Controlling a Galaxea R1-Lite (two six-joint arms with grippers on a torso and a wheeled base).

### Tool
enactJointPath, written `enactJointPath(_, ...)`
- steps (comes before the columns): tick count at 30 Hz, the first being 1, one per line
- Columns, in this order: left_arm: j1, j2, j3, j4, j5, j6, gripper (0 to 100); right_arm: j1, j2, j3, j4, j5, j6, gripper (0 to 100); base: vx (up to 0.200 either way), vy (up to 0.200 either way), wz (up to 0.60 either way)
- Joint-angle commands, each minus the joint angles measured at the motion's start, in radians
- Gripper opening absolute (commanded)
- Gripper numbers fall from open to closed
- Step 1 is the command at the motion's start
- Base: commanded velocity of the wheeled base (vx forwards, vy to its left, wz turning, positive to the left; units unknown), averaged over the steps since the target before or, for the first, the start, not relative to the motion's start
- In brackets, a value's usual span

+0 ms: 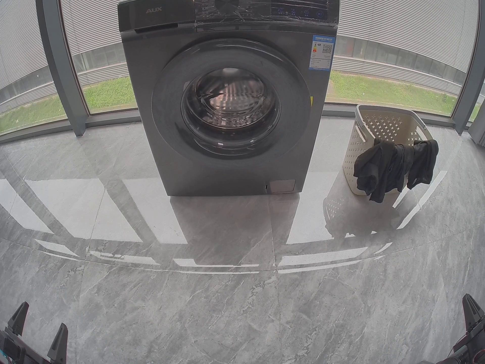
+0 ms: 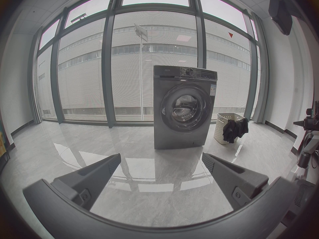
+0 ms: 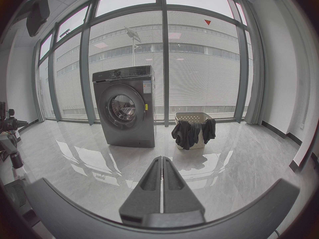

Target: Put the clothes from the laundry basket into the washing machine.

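A grey front-loading washing machine (image 1: 227,92) stands on the floor ahead, its round door closed. To its right sits a cream laundry basket (image 1: 386,127) with dark clothes (image 1: 394,165) draped over its near rim. The machine (image 2: 184,107), basket (image 2: 223,123) and clothes (image 2: 235,130) appear far off in the left wrist view, and likewise the machine (image 3: 124,107), basket (image 3: 194,118) and clothes (image 3: 192,133) in the right wrist view. My left gripper (image 2: 159,170) is open, low at the near left (image 1: 38,327). My right gripper (image 3: 162,173) is shut with nothing in it, low at the near right (image 1: 470,324).
Glossy grey floor tiles (image 1: 242,279) stretch between me and the machine. Tall windows with dark frames (image 1: 58,56) run behind it. My other arm shows off to the side in each wrist view.
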Motion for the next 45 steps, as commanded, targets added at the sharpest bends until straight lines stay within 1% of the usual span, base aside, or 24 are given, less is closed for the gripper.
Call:
enactJointPath(1,0.001,-0.017,0.016,0.000,0.000,-0.002,100,0.002,-0.007,0.018,0.000,0.000,-0.001,0,0.200,0.000,0.00)
enactJointPath(37,0.001,-0.017,0.018,0.000,0.000,-0.003,100,0.000,-0.007,0.018,0.000,0.000,-0.001,0,0.200,0.000,0.00)
enactJointPath(41,0.001,-0.017,0.018,0.000,0.000,0.000,100,0.000,-0.007,0.018,0.000,0.000,-0.001,0,0.200,0.000,0.00)
enactJointPath(45,0.001,-0.017,0.016,0.000,0.000,0.000,100,0.000,-0.007,0.018,0.000,0.000,-0.001,0,0.000,0.000,0.00)
